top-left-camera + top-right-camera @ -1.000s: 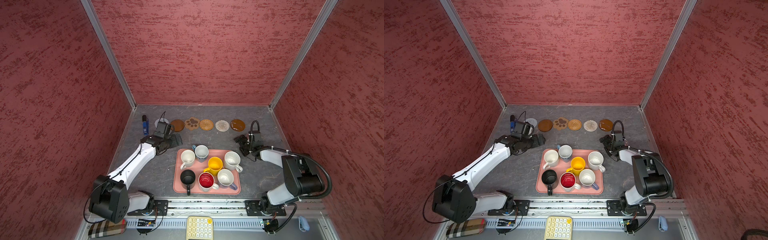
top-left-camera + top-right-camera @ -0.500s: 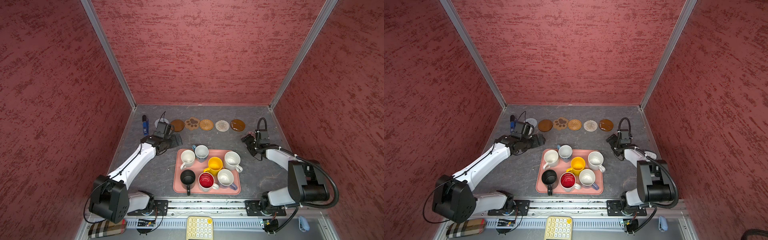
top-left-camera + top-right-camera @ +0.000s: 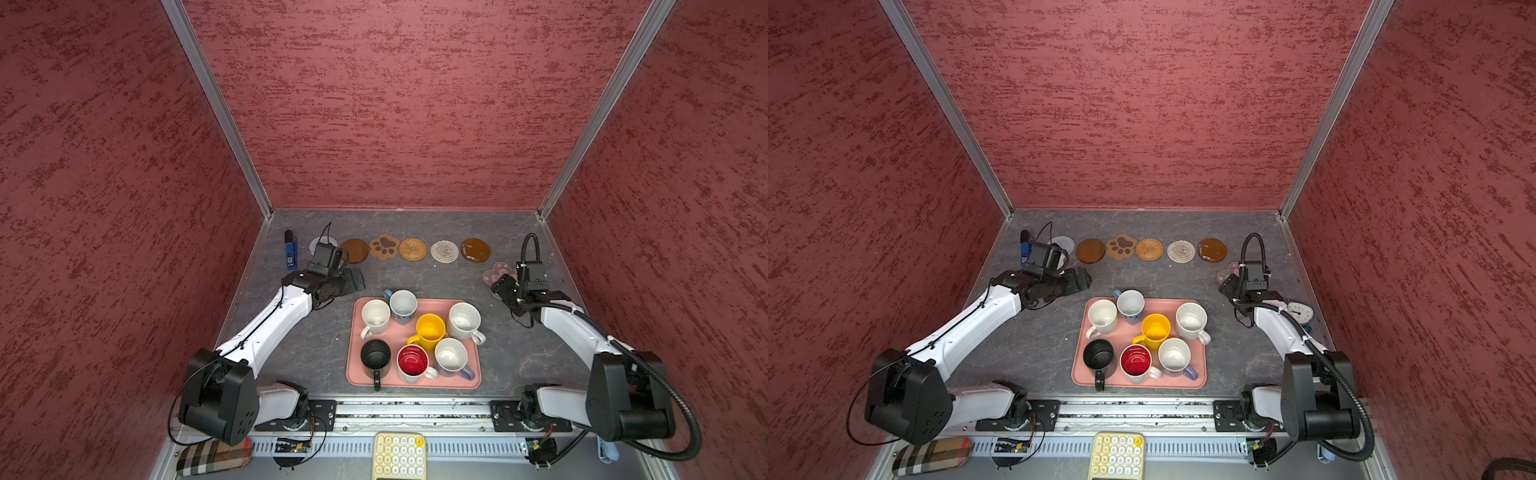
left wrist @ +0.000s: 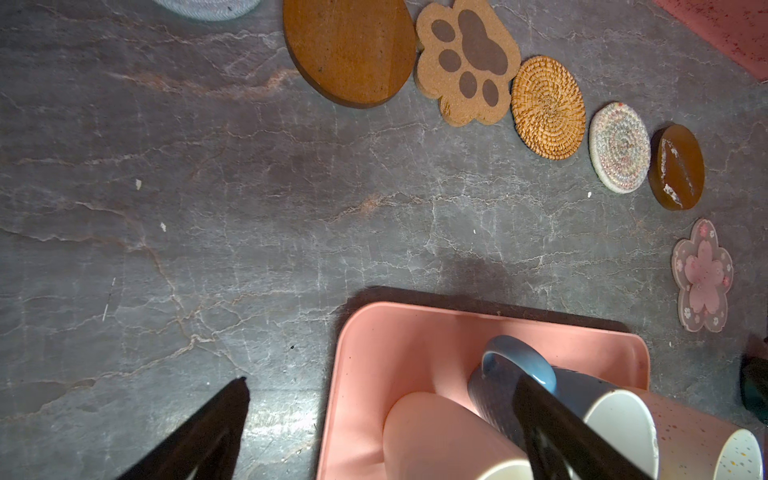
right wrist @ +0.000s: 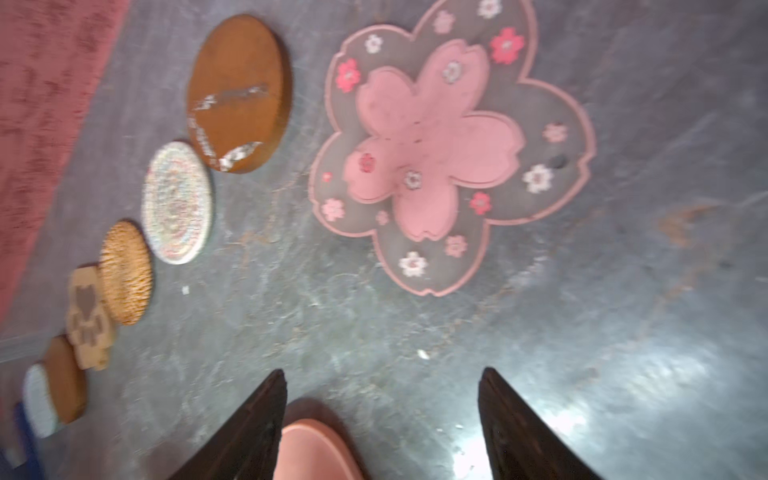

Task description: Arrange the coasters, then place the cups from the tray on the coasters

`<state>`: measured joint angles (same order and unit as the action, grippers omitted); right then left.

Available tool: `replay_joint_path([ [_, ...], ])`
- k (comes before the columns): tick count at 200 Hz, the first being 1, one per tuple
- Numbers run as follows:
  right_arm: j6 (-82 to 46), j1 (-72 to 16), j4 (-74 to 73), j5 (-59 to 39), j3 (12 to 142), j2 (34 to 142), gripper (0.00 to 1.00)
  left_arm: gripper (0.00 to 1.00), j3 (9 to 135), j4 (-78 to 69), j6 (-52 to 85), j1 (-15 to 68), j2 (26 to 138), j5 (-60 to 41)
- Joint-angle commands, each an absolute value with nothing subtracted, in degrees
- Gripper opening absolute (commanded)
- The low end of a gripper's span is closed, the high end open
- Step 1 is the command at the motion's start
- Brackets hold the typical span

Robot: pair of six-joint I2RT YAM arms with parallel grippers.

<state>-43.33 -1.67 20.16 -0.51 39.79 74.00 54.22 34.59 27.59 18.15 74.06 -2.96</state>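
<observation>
Our right jaws have swung from the tray [image 3: 434,305] to the pink flower coaster [image 5: 436,137], lying on the table off the coaster row [image 3: 412,249]; they stand open, empty; left jaws likewise; we judge arranging nearly done.

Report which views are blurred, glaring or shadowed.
Right wrist view: motion-blurred, the coaster row smeared, the pink flower coaster soft-edged, white glare on the table. Left wrist view: sharp but dim, the tray casting a dark shadow on the table. Both top views: sharp, walls splayed by the wide lens.
</observation>
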Motion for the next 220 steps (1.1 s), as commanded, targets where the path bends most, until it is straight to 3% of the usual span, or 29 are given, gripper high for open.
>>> replay_joint_path([
  [1, -40.26, -1.84, 23.20, 4.47, 40.51, 75.50, 0.75, 1.00, 54.41, 32.61, 27.16, 17.91, 74.60, -3.91],
  [69, -36.58, -2.89, 22.90, 6.65, 44.76, 82.96, 0.83, 1.00, 52.65, 30.82, 27.42, 17.93, 74.23, -4.83],
  [220, -33.56, -3.39, 24.57, 9.92, 50.77, 95.72, 0.85, 1.00, 48.10, 26.25, 27.37, 18.01, 71.81, -3.88],
])
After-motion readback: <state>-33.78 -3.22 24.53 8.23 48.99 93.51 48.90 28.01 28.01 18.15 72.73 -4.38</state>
